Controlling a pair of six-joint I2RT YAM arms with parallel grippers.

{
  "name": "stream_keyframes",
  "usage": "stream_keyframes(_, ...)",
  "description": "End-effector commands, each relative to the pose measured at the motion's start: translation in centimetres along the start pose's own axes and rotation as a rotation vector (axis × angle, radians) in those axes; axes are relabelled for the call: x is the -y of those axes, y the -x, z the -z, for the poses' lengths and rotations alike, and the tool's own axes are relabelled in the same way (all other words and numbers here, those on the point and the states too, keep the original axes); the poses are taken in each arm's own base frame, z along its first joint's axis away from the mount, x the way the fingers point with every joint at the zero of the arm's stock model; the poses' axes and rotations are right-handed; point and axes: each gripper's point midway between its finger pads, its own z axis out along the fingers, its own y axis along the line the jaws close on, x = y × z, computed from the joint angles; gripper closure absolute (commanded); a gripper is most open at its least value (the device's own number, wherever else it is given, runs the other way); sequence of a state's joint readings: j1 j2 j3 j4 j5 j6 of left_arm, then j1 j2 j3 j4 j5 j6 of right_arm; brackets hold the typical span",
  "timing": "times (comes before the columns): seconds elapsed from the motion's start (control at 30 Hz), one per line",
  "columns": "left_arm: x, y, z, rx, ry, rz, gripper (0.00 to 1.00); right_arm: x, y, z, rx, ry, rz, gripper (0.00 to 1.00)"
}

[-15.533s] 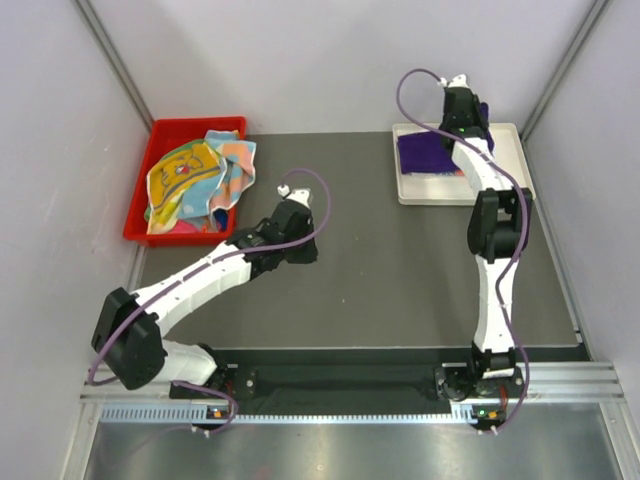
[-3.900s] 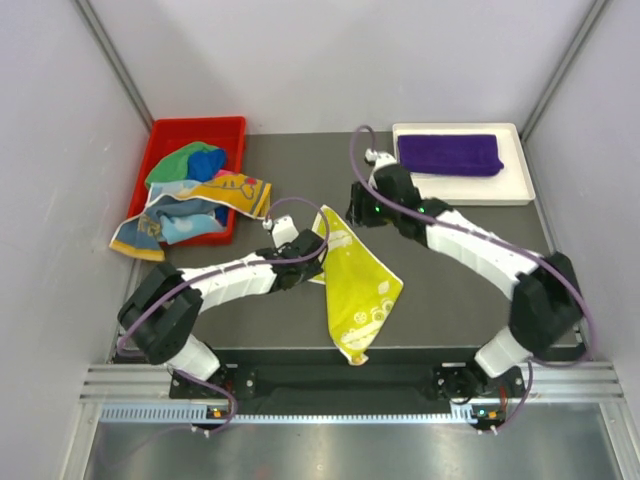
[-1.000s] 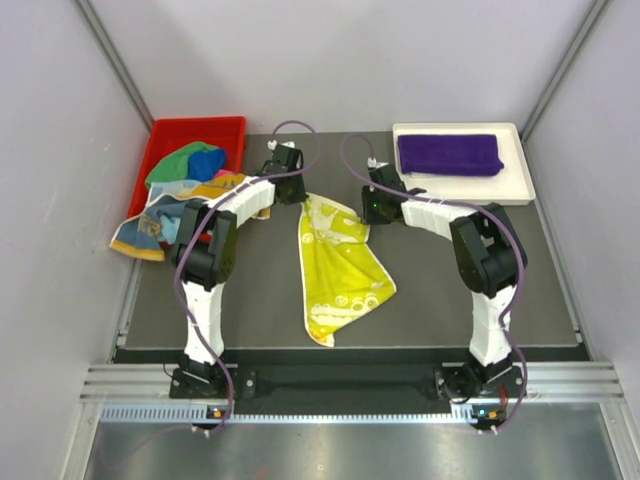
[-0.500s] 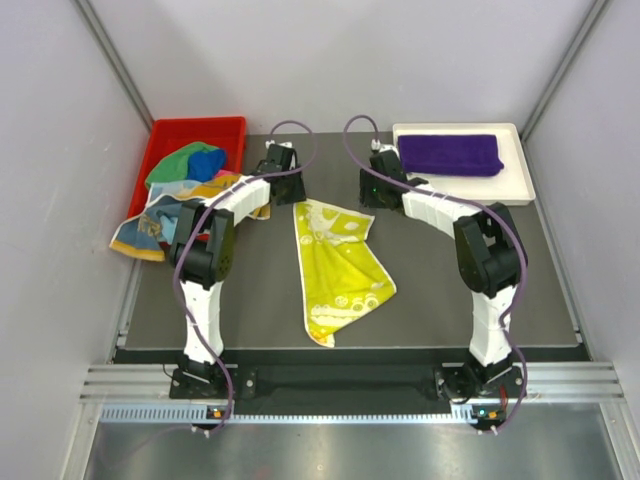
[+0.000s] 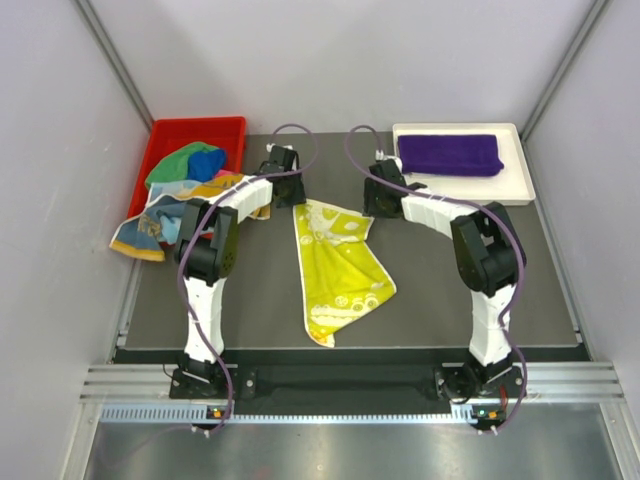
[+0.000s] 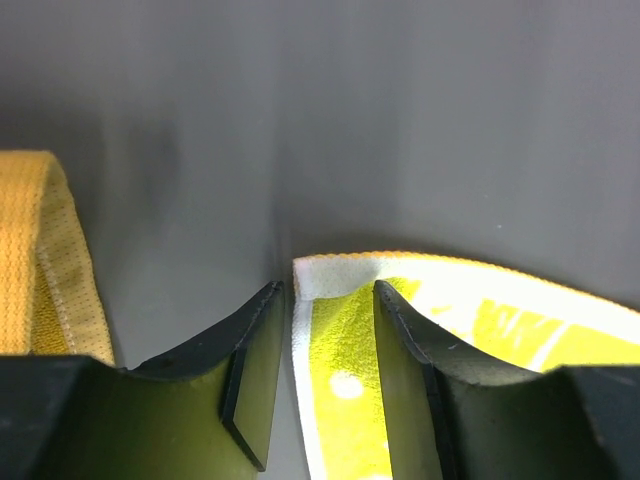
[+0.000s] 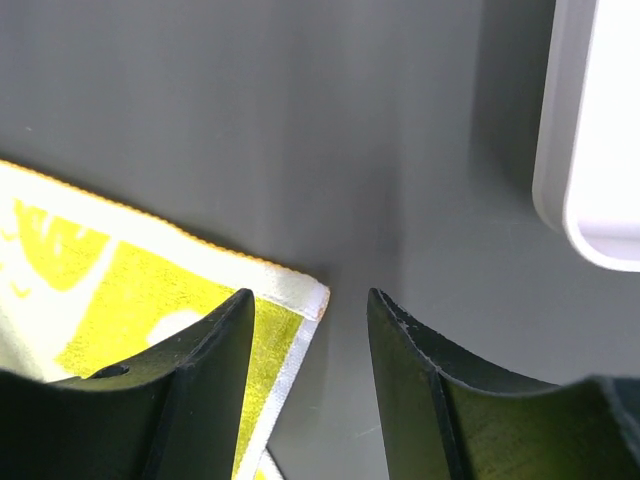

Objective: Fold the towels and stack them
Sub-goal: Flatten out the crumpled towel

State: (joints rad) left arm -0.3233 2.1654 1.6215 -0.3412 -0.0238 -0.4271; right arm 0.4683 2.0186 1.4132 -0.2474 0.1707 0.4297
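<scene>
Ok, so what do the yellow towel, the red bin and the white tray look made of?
Yellow towel: soft woven cloth, perhaps cotton, matte; it lies limp and wrinkled, with a stitched hem.
Red bin: probably moulded plastic, slightly glossy; rigid straight walls and rim.
White tray: likely plastic too, smooth, with a rounded raised rim; coated metal is possible.

Dark table (image 5: 430, 290), yellow towel (image 5: 340, 265) partly folded over, red bin (image 5: 195, 124), white tray (image 5: 500, 189)

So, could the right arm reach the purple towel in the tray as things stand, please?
Probably yes: the right gripper is open and empty just beside the white tray, and the purple towel lies uncovered there, nothing between them.
</scene>
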Motion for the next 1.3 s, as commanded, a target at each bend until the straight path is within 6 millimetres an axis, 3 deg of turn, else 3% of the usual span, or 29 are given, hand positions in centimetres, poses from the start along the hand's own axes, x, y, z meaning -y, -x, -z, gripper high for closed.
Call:
stream_keyframes(0.0,-0.2,0.9,0.1,0.015,0.023,0.003,0.54,0.6,-0.6,-0.4,-0.008,-0.004,-0.037,0.5)
stream_keyframes(0.33,-0.3,-0.2,-0.5,-0.011,0.009,0.007,0.55,0.1,-2.4,-1.0,-0.048,0.02,-0.072,0.52)
stream_keyframes(0.63,-0.5,-1.2,-1.3,-0.035,0.012,0.018,0.63,-0.2,-3.3,-1.4,-0.066,0.019,-0.075,0.74)
stream_keyframes(0.8,-0.7,-1.0,-1.4,-0.018,0.023,0.015,0.79,0.0,-2.9,-1.6,-0.057,0.008,-0.063,0.94)
stream_keyframes(0.9,-0.6,0.0,-1.3,0.024,0.02,0.0,0.88,-0.3,-1.2,-1.4,-0.014,0.009,-0.042,1.0)
stream_keyframes(1.1,-0.1,2.9,-0.1,0.139,0.004,-0.026,1.0,-0.8,3.3,0.4,0.1,0.009,0.019,1.0)
stream_keyframes(1.27,0.7,6.7,4.2,0.283,-0.018,-0.032,1.0,-0.6,7.3,3.6,0.217,0.0,0.067,1.0)
